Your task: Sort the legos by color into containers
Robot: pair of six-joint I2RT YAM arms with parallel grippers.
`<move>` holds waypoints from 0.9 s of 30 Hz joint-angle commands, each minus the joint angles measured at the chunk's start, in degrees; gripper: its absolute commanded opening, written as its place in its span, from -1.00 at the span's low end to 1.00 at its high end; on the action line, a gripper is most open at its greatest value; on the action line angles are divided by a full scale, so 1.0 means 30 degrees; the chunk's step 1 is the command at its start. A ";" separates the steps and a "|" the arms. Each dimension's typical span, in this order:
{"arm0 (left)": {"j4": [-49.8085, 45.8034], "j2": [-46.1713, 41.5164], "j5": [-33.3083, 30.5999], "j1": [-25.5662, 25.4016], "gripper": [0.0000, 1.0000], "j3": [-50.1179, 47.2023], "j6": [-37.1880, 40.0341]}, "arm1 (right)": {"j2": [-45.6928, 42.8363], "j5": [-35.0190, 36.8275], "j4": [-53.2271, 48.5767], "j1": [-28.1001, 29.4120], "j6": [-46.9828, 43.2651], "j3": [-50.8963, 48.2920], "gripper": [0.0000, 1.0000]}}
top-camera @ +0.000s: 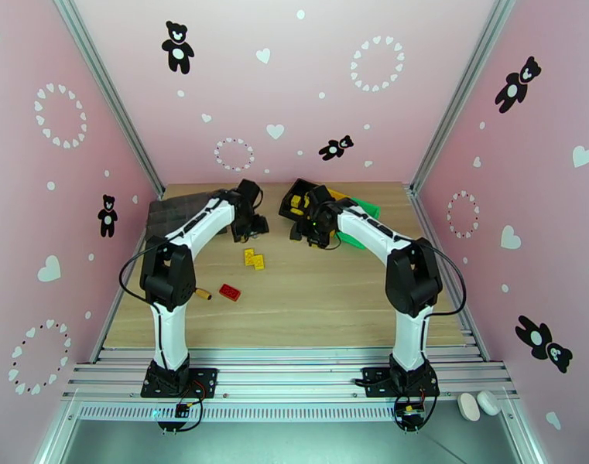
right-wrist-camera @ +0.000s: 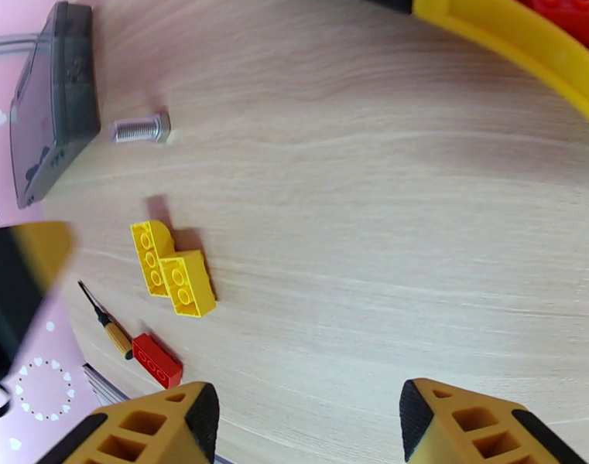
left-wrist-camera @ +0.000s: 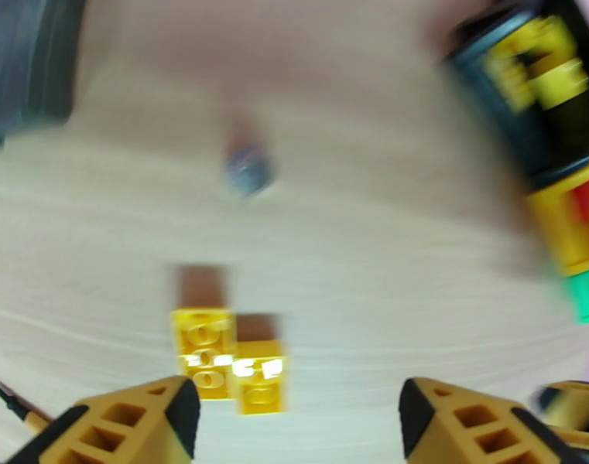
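Two yellow legos [top-camera: 254, 259] lie touching on the wooden table, and a red lego [top-camera: 230, 291] lies nearer the arms. My left gripper [top-camera: 248, 224] hovers open just behind the yellow pair [left-wrist-camera: 228, 369], nothing between its fingers [left-wrist-camera: 131, 423]. The right gripper [top-camera: 313, 228] is open and empty beside the containers; its view shows the yellow legos [right-wrist-camera: 174, 268] and red lego [right-wrist-camera: 156, 359] off to the left. The black bin [left-wrist-camera: 542, 133] holds yellow legos, the yellow bin [right-wrist-camera: 511, 48] holds red ones, and the green bin [top-camera: 365, 208] is partly hidden by the right arm.
A dark grey organizer tray [top-camera: 174, 213] lies at the back left. A small orange-handled screwdriver [right-wrist-camera: 108, 326] rests beside the red lego, and a metal bolt [right-wrist-camera: 139, 131] lies near the tray. Pink walls enclose the table on three sides.
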 commanded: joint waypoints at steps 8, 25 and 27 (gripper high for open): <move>0.0990 0.0464 -0.0614 -0.0094 0.19 -0.1559 0.0702 | -0.1104 0.0598 -0.0041 0.0492 0.0474 -0.1075 0.31; 0.1123 0.2192 -0.1141 0.0317 0.01 -0.1674 0.0981 | -0.0568 0.0459 -0.0568 0.0476 0.0146 -0.0221 0.30; 0.1208 0.2295 -0.1113 0.0316 -0.03 -0.1741 0.0958 | -0.0396 0.0415 -0.0648 0.0492 0.0108 0.0033 0.30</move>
